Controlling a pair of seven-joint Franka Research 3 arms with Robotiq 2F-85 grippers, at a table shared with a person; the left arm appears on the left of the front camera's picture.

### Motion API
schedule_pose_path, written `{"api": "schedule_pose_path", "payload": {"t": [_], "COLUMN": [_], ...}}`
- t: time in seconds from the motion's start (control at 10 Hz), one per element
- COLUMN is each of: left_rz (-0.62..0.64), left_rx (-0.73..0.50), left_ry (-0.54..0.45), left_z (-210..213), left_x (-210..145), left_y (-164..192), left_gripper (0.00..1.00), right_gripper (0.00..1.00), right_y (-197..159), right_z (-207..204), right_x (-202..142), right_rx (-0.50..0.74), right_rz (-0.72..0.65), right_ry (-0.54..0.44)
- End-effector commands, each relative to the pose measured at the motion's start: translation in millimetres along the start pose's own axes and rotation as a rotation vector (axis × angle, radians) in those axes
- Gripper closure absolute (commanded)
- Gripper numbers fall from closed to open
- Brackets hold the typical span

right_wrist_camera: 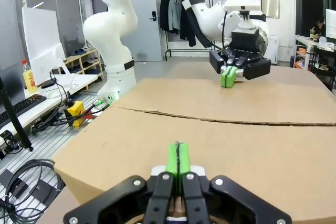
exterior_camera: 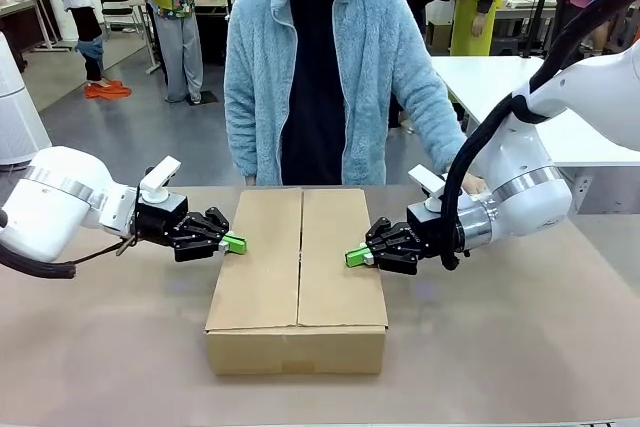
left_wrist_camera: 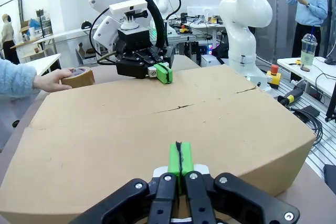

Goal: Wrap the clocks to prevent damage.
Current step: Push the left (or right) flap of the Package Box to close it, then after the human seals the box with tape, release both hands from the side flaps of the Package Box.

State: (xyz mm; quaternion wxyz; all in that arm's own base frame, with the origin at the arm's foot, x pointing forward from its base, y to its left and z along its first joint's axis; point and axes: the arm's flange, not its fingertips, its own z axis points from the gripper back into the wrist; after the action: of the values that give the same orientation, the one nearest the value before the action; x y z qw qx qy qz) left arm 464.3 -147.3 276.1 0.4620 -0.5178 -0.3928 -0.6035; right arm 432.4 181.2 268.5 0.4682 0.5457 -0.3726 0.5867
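One shut cardboard box point(exterior_camera: 297, 267) — contents hidden.

A brown table point(exterior_camera: 100, 347) carries a closed cardboard box point(exterior_camera: 297, 277) and a tape roll point(left_wrist_camera: 79, 77).

Plain brown cardboard box point(exterior_camera: 297, 272), unprinted, flaps shut. Tan-brown surface point(exterior_camera: 520, 347). Left pincer point(exterior_camera: 236, 243) and right pincer point(exterior_camera: 355, 256): black, bright green pads point(left_wrist_camera: 180, 159). White arms point(exterior_camera: 60, 202). Brown tape roll point(left_wrist_camera: 79, 77), white-red label. Person's fleece jacket point(exterior_camera: 385, 67) light blue, fluffy; dark top beneath.
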Motion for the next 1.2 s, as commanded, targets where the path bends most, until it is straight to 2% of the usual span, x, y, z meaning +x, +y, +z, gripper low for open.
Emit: {"api": "schedule_pose_path", "payload": {"t": [0.0,1.1], "left_rz": [0.004,0.004], "left_rx": [0.009,0.009], "left_ry": [-0.005,-0.005], "left_z": [-2.6,-2.6], "left_x": [-2.8,-2.8], "left_y": [1.6,1.6], "left_gripper": [1.00,1.00], "right_gripper": [0.99,0.99], "right_y": [0.0,0.0], "right_z": [-0.7,-0.7], "right_x": [-3.2,-3.2], "right_rx": [-0.009,-0.009], "right_rz": [-0.004,-0.004], "right_ry": [0.011,0.011]}}
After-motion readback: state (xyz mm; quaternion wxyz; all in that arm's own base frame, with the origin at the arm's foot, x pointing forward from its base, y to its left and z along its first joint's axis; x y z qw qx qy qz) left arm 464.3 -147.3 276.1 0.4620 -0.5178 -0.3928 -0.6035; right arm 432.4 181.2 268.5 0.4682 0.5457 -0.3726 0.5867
